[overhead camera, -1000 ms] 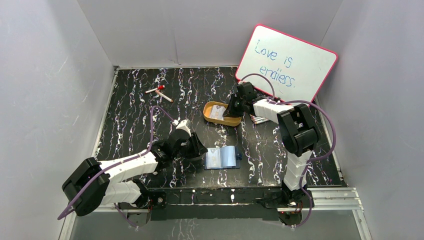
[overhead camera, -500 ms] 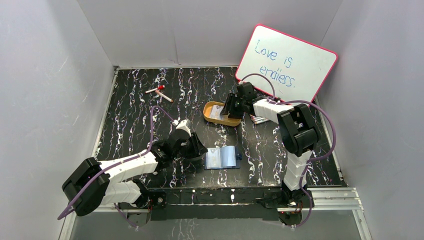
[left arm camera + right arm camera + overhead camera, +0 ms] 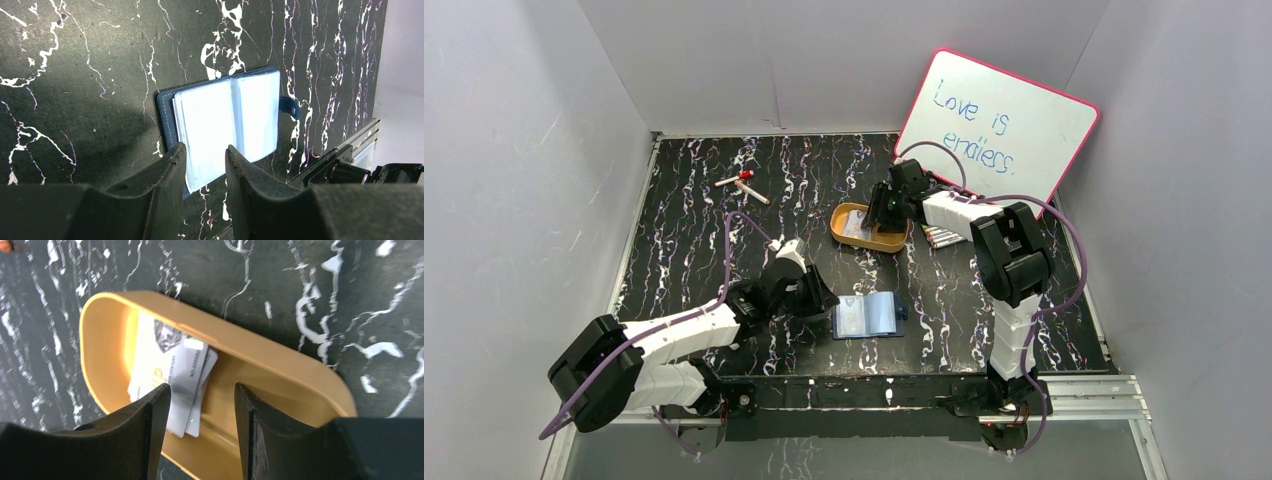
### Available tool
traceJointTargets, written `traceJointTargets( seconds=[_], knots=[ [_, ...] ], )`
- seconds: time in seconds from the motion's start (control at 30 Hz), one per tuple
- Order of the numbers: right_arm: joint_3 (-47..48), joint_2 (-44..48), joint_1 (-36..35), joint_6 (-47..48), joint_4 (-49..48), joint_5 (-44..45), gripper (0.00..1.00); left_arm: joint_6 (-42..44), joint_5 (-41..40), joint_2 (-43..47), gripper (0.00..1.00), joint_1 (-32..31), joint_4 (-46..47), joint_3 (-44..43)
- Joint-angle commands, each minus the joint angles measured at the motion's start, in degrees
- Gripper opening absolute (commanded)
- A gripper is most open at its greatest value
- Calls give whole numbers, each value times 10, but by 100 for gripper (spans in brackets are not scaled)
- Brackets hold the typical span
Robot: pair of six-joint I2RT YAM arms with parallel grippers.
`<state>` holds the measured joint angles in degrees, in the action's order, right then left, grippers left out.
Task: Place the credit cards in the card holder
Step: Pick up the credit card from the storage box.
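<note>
Cards (image 3: 170, 371) in orange tray (image 3: 280, 371); right claw (image 3: 202, 390) released above; left claw (image 3: 205, 150) parted, empty.

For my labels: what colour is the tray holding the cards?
The tray is orange-tan; best in the right wrist view.

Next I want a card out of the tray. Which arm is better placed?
Right. Its pincer hangs open over the tray, with the cards just below. The left pincer sits at the open holder, away from the tray.

Overhead view plus two wrist close-ups
</note>
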<state>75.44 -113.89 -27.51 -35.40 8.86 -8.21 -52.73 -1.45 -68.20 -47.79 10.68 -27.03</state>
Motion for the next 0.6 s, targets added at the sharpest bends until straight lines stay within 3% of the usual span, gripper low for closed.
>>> traceJointTargets(
  seconds=[0.0, 0.13, 0.37, 0.57],
  knots=[
    [27, -11, -8, 19, 28, 23, 59, 0, -1, 0, 33, 0, 6, -5],
    [34, -17, -11, 22, 36, 34, 58, 0, 0, -2, 32, 0, 6, -6],
    [14, -1, -10, 22, 31, 54, 40, 0, -3, 4, 33, 0, 2, -6],
    [-10, 24, -4, 18, 16, 60, 36, -1, -1, 3, 33, 1, 3, -6]
  ],
)
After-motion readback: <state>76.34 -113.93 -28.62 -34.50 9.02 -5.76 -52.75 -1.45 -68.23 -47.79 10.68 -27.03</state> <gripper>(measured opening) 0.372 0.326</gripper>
